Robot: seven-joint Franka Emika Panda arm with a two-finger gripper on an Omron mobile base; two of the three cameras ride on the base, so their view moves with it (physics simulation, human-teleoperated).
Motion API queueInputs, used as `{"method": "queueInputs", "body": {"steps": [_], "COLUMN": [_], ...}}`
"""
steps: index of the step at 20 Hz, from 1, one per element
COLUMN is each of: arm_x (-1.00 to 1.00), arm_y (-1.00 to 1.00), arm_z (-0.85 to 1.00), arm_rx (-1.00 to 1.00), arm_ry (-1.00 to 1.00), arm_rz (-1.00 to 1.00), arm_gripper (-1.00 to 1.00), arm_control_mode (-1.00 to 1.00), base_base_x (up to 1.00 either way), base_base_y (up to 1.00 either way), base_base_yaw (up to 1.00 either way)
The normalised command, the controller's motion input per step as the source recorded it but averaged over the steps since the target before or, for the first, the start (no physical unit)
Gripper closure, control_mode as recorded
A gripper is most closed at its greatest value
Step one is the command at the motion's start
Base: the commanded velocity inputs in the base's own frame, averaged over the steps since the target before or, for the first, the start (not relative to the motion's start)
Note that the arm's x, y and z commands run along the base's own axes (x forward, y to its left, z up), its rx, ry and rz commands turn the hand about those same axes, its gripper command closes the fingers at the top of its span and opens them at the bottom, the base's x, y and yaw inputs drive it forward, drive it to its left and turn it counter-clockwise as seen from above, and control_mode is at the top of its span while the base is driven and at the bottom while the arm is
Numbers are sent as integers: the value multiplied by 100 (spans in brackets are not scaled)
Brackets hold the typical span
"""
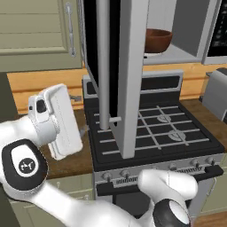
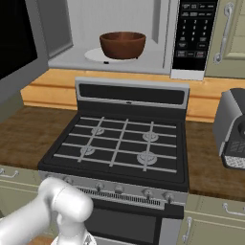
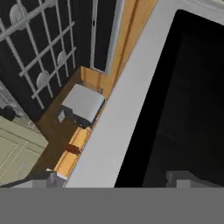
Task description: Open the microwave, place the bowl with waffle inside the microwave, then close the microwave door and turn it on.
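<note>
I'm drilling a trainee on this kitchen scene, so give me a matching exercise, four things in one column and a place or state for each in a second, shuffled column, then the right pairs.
Things:
1. bowl
2. microwave door
3. coffee machine
4. tool

Places or states:
A. swung open over the stove
B. open, holding nothing
C. on the counter to the right of the stove
D. inside the microwave, on its round plate

Pairs: 1-D, 2-A, 3-C, 4-B
</note>
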Motion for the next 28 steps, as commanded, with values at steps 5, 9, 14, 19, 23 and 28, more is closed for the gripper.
{"method": "queueInputs", "body": {"steps": [5, 9, 14, 19, 23, 28], "arm_x": [28, 34, 51, 93, 100, 100], "arm_y": [-100, -100, -100, -100, -100, -100], "arm_z": [1, 14, 19, 16, 22, 25], "arm_rx": [1, 0, 3, 3, 3, 4], "arm_ry": [-18, -21, -17, -8, -7, -10], "arm_rz": [-26, -21, -16, -7, 0, 0], "arm_gripper": [-100, -100, -100, -100, -100, -100], "arm_control_mode": [-100, -100, -100, -100, -100, -100], "base_base_x": [0, 0, 0, 0, 0, 0], "base_base_y": [0, 0, 0, 0, 0, 0], "base_base_yaw": [0, 0, 0, 0, 0, 0]}}
